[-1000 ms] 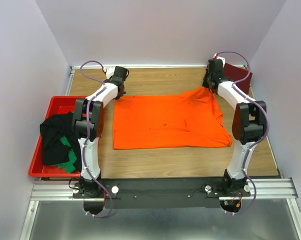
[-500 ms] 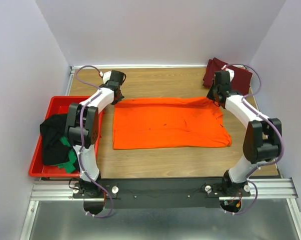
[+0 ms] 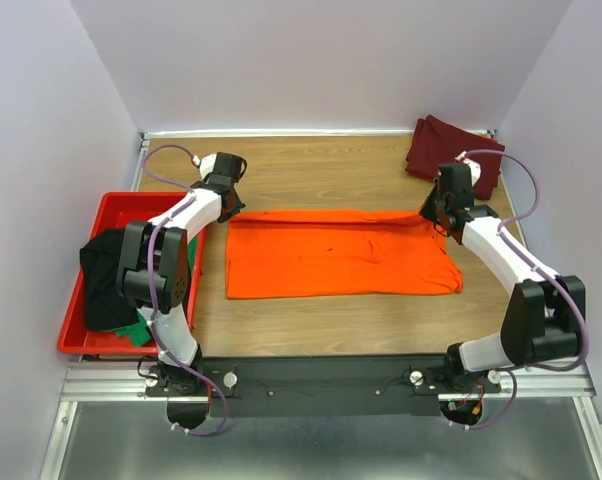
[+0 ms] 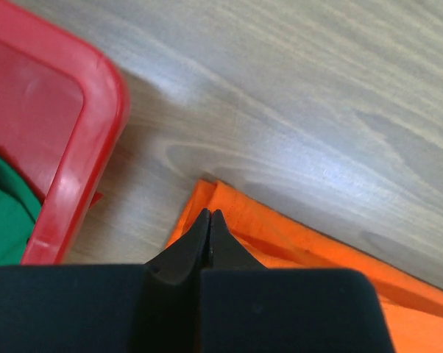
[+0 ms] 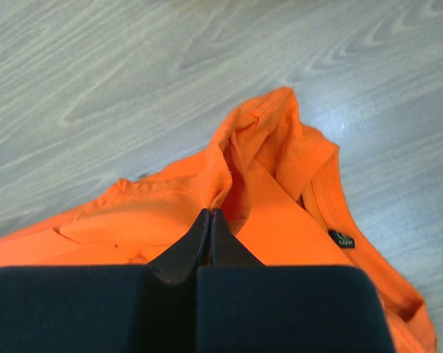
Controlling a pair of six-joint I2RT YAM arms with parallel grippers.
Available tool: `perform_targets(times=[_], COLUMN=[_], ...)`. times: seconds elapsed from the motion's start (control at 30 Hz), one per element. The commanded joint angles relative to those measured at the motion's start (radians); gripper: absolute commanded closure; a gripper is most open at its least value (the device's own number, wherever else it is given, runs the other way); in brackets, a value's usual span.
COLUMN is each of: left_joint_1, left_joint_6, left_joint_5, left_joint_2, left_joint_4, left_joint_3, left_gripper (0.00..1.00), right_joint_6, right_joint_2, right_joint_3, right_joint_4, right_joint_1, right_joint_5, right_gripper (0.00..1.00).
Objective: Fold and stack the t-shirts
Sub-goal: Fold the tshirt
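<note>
Orange t-shirt (image 3: 341,260) on table (image 3: 321,170); left pincer (image 4: 209,213) clamps its far-left corner; right pincer (image 5: 209,212) pinches raised far-right fold.

- we log the bright orange cloth t-shirt (image 3: 341,262): soft, matt, creased at its folds
- dark maroon cloth t-shirt (image 3: 436,145): matt as well
- brown wooden table top (image 3: 321,165): smooth, grained, we see a faint sheen
- red plastic bin (image 4: 89,154): glossy, smooth rim
- grey metal rail (image 3: 101,382): dull finish
</note>
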State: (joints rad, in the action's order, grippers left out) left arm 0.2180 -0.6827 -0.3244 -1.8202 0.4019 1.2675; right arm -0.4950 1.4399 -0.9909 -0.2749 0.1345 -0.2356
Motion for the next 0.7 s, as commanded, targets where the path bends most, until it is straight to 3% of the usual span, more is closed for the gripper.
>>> perform_targets(times=[0.0, 0.67], left_joint_1=[-0.005, -0.003], left_joint_6=[-0.02, -0.023], left_joint_5=[0.022, 0.064], left_joint_2=[0.059, 0.162], left_joint_4=[-0.028, -0.075], left_joint_3=[-0.057, -0.206], left_gripper=[1.0, 1.0], right_joint_6=[-0.033, -0.056], right_joint_2=[-0.055, -0.153], right_joint_3=[0.044, 0.15], right_joint_4=[-0.032, -0.072], right_joint_1=[-0.006, -0.004], right_joint_5=[0.015, -0.005], right_gripper=[1.0, 1.0])
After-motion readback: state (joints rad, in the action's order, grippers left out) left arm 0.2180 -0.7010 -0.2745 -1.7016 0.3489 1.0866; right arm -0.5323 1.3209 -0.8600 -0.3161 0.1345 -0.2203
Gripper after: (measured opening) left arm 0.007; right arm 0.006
